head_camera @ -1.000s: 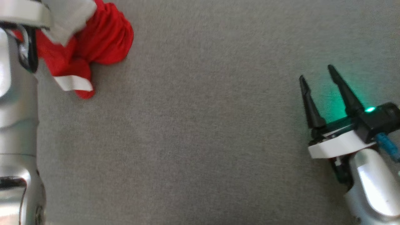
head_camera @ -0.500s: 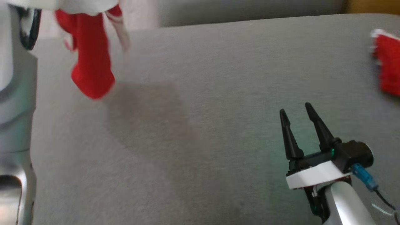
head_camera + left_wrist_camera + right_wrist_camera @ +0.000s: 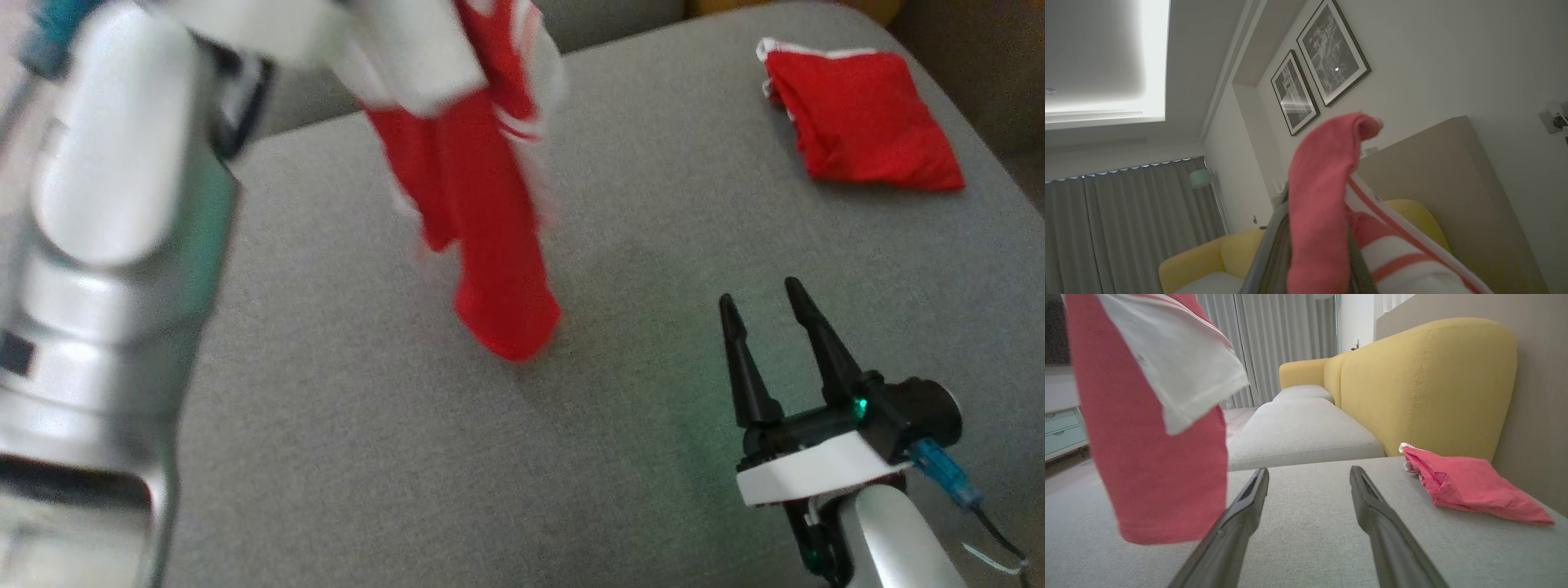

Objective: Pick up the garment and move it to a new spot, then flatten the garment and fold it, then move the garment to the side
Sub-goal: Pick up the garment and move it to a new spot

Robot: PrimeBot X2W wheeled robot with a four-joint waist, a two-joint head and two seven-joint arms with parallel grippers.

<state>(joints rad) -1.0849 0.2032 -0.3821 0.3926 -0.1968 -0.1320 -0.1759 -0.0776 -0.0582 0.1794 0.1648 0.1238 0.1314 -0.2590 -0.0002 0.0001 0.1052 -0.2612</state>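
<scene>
The garment (image 3: 482, 204), red with white stripes and a white panel, hangs in the air above the grey cushion (image 3: 367, 457), its lower end just over the fabric. My left gripper (image 3: 1316, 212) is shut on the garment's upper part, and the cloth (image 3: 1318, 183) drapes over its fingers and hides their tips. In the right wrist view the garment (image 3: 1155, 457) dangles at the left. My right gripper (image 3: 758, 291) stands open low at the right, nothing between its fingers, apart from the garment. Its two dark fingers frame bare cushion around my right gripper (image 3: 1308, 471).
A second red garment (image 3: 865, 122), folded, lies at the cushion's far right corner, also seen as the folded garment (image 3: 1466, 486). A yellow sofa back (image 3: 1425, 384) rises behind it. My pale left forearm (image 3: 114, 245) stands at the left.
The head camera has swung, so the whole picture shifted. My left gripper lifted the garment off the cushion, and it now hangs lengthwise nearer the middle. The right gripper stays open.
</scene>
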